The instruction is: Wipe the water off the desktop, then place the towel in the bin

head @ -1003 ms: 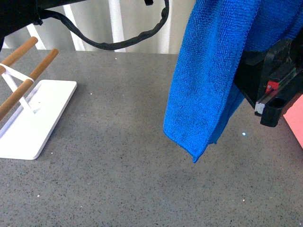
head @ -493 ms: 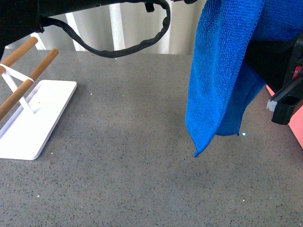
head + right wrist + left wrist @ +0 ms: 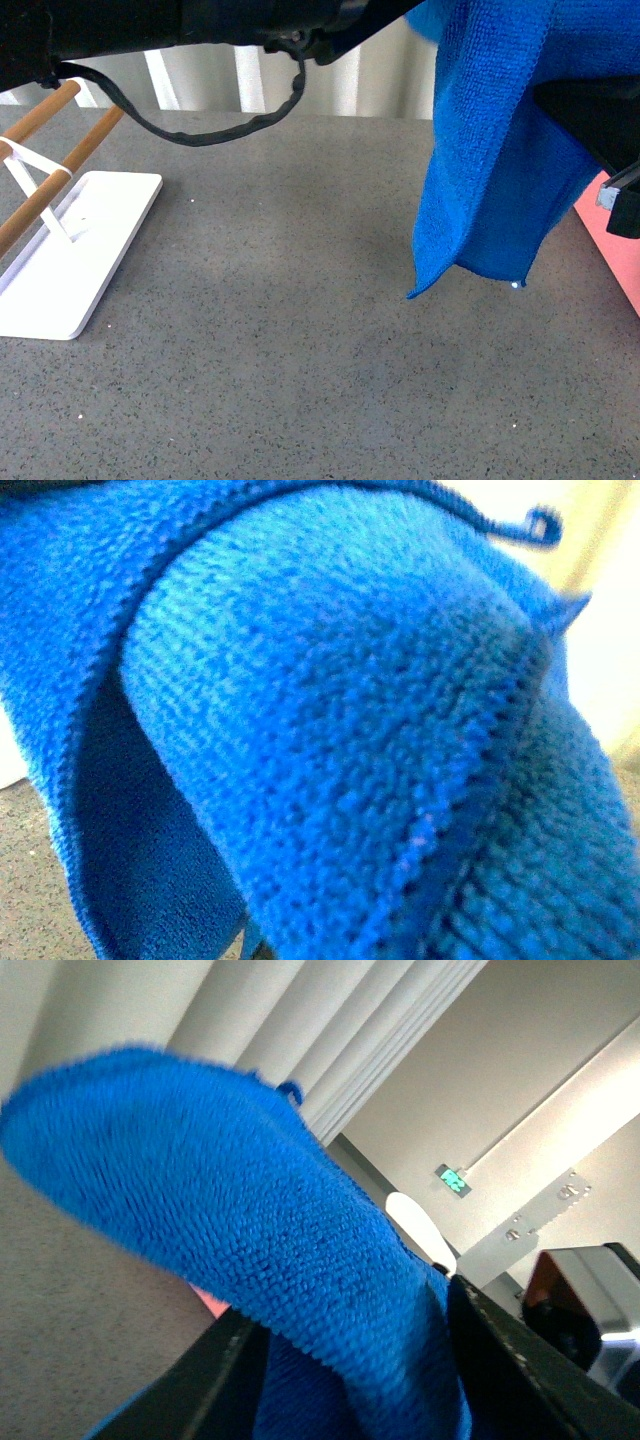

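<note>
White stand [image 3: 70, 250] at nine o'clock; the desktop [image 3: 280, 330] shows no puddle, so wiping looks done. At two o'clock the towel [image 3: 490, 150] hangs aloft, with the left gripper [image 3: 350, 1360] seemingly clamped on it. The right gripper [image 3: 605, 125] has its jaws hidden, so I cannot tell. Dropping into the bin [image 3: 612, 235], at three o'clock, remains.

Front view: towel [image 3: 500, 170] top is cut by the upper edge, grip point not visible. Left arm [image 3: 150, 25] runs off the top and left. Left wrist view: left claw [image 3: 350, 1400] mostly buried, only two dark fingers [image 3: 510, 1360] show, bases cut at the picture's edge, cloth wedged between. Right wrist view is mostly towel, right claw hidden, state unclear. Right arm [image 3: 600, 115] cut by the right edge. Bin [image 3: 622, 250] is a pink sliver, rest off frame or behind cloth. White stand [image 3: 80, 250] cut off at left. Table [image 3: 300, 350] far edge partly hidden by cloth. Bright dot [image 3: 516, 285] at the hem too small to identify.
</note>
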You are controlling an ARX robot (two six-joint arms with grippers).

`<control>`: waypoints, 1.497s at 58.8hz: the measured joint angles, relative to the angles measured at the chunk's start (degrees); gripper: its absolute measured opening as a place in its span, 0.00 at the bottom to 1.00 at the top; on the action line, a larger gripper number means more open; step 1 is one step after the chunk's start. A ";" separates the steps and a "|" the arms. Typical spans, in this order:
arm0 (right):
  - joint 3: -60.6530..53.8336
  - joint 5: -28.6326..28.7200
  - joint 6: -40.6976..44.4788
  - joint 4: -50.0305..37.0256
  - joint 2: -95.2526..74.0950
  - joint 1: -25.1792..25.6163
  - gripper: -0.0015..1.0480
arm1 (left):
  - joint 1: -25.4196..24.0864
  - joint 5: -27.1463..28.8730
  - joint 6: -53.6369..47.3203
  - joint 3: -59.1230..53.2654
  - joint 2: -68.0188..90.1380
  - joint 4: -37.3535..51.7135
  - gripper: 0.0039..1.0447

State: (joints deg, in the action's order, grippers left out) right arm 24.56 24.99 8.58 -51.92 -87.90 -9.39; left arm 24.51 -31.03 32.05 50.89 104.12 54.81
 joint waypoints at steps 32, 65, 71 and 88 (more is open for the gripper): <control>0.00 -1.14 0.39 2.82 2.14 1.11 0.04 | -17.22 3.87 -20.85 0.98 5.66 -24.44 0.94; 0.04 -2.80 0.22 2.54 0.81 1.64 0.04 | -35.80 -16.04 -33.55 -6.38 -20.74 -43.30 0.94; 0.17 -2.91 0.15 2.51 0.55 1.44 0.04 | -39.87 -18.99 -33.55 -8.33 -25.86 -44.78 0.94; 0.26 -3.08 0.13 2.19 0.02 1.75 0.04 | -41.27 13.88 -32.15 -27.93 -38.05 -12.37 0.56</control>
State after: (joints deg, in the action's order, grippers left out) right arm 24.82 21.91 8.71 -49.74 -87.88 -7.64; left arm -16.75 -17.15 -0.10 22.96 66.06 42.44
